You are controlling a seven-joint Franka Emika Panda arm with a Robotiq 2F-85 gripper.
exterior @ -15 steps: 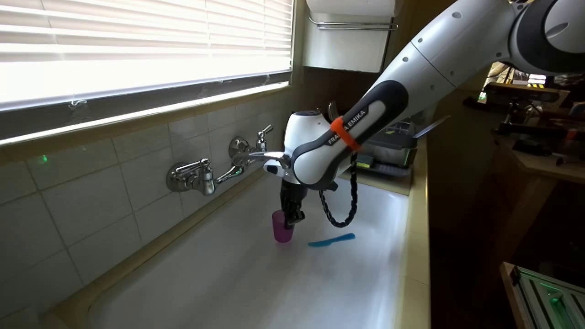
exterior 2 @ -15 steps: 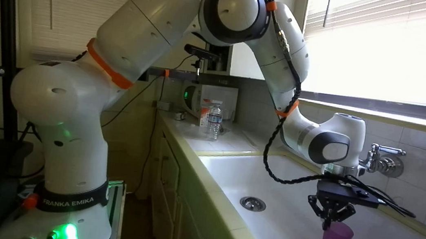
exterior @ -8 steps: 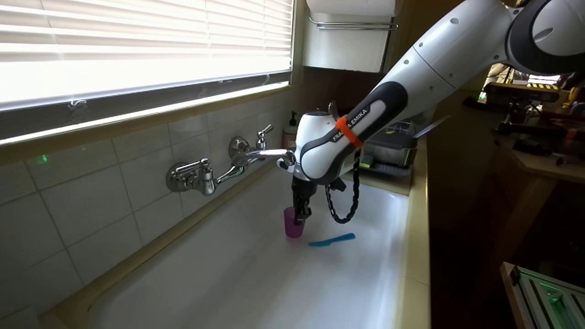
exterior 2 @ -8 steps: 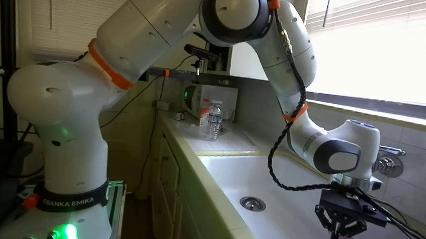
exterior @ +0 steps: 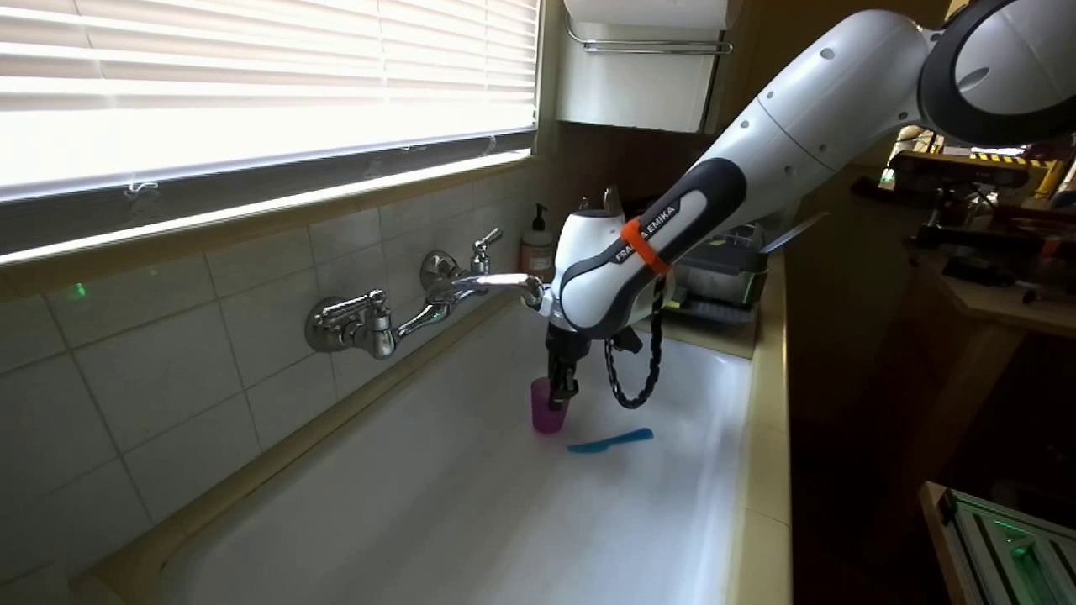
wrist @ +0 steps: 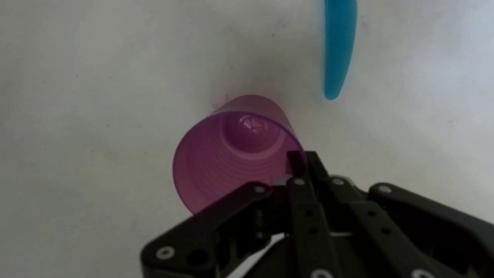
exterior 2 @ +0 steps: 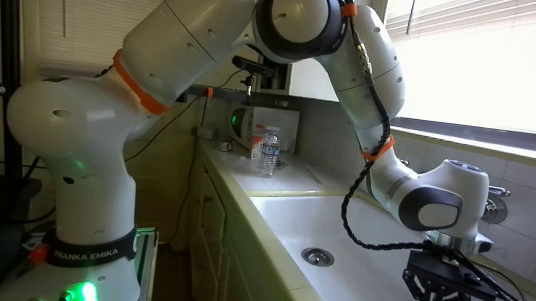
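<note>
Gripper (wrist: 307, 164) was clamped on the purple cup (wrist: 231, 154) at its wall, one finger inside. Cup was near the blue knife (wrist: 339, 50), not touching. One-sided pinch seemed prone to swivel; slow, steady moves clear of the knife judged best.

One translucent purple plastic cup (wrist: 231, 170) and one slim blue plastic knife (exterior: 611, 441) are showing, with one black two-fingered gripper (wrist: 305, 158) and one long white sink basin (exterior: 454, 512). In an exterior view, two chrome lever handles (exterior: 360, 308), one curved chrome spout (exterior: 496, 281) and one black-topped pump bottle (exterior: 536, 254) are standing out. Two white slatted blinds (exterior 2: 105, 10), one round metal drain (exterior 2: 318, 257), one clear plastic water bottle (exterior 2: 270, 156) and one white box-shaped microwave (exterior 2: 277, 117) are also showing.
</note>
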